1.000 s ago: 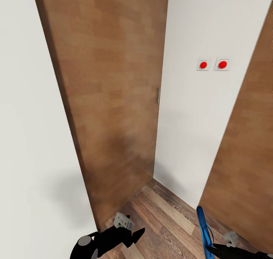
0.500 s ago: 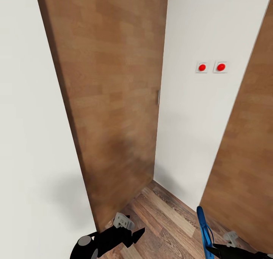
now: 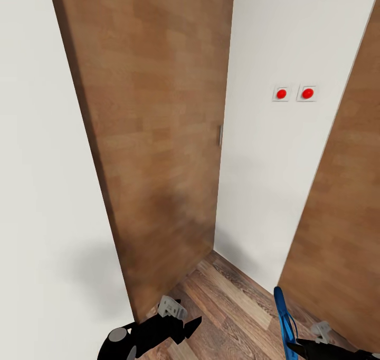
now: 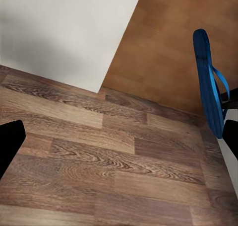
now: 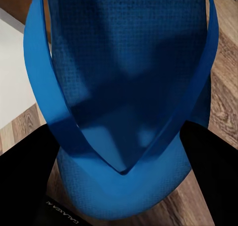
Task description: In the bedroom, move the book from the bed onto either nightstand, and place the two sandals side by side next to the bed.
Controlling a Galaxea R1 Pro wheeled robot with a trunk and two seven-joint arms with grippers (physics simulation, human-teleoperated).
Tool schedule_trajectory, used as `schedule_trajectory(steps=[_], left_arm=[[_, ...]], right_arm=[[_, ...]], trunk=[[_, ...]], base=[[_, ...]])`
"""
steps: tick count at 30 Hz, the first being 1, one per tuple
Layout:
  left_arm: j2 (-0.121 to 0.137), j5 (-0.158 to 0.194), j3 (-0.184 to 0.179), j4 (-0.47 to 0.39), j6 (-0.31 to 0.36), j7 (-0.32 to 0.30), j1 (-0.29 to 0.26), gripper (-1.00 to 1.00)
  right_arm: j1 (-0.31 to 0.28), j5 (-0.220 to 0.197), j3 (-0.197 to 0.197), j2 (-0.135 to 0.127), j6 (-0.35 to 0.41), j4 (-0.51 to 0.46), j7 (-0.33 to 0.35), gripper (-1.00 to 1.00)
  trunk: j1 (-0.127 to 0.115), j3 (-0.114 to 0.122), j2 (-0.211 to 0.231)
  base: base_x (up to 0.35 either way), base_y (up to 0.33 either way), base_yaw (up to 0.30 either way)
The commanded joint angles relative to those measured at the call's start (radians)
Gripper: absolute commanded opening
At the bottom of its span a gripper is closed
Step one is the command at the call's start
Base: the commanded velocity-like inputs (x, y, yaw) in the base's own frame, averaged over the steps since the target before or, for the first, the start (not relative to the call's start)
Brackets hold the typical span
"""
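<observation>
Facing a wooden door (image 3: 153, 138) and white wall (image 3: 264, 154), view steady since half a second ago after a slight shift. Right hand (image 5: 119, 196) clamped on one blue sandal (image 5: 124, 87), held upright; left hand (image 3: 179, 325) parted, empty. Bed not reached; carry unfinished.

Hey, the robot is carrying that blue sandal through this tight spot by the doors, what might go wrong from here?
1. The bright blue sandal stands on end in the right gripper, close to the brown wooden door panel; a turn could knock it loose.
2. The open left gripper points toward the other wooden door; driving forward might bump it.
</observation>
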Motion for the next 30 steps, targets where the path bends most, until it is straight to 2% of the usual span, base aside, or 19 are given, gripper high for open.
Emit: schedule_trajectory(steps=[1, 6, 17, 25, 30], left_arm=[[0.000, 0.006, 0.001, -0.001, 0.009, -0.002, -0.001, 1.00], [0.000, 0.006, 0.001, -0.001, 0.009, -0.002, -0.001, 1.00], [0.000, 0.006, 0.001, -0.001, 0.009, -0.002, -0.001, 1.00], [0.000, 0.006, 0.001, -0.001, 0.009, -0.002, -0.001, 1.00], [0.000, 0.006, 0.001, -0.001, 0.009, -0.002, -0.001, 1.00]], right_arm=[[-0.001, -0.007, 0.008, -0.001, -0.005, 0.001, 0.001, -1.00], [-0.001, -0.007, 0.008, -0.001, -0.005, 0.001, 0.001, -1.00], [-0.001, -0.007, 0.008, -0.001, -0.005, 0.001, 0.002, -1.00], [-0.001, -0.007, 0.008, -0.001, -0.005, 0.001, 0.002, -1.00], [-0.001, -0.007, 0.008, -0.001, -0.005, 0.001, 0.002, -1.00]], trunk=[[0.000, -0.001, -0.001], [0.000, -0.001, -0.001], [0.000, -0.001, -0.001], [0.000, -0.001, -0.001], [0.000, -0.001, -0.001]], base=[[0.000, 0.000, 0.000], [0.000, 0.000, 0.079], [0.000, 0.000, 0.213], [-0.011, 0.000, 0.035], [-0.246, 0.000, 0.002]])
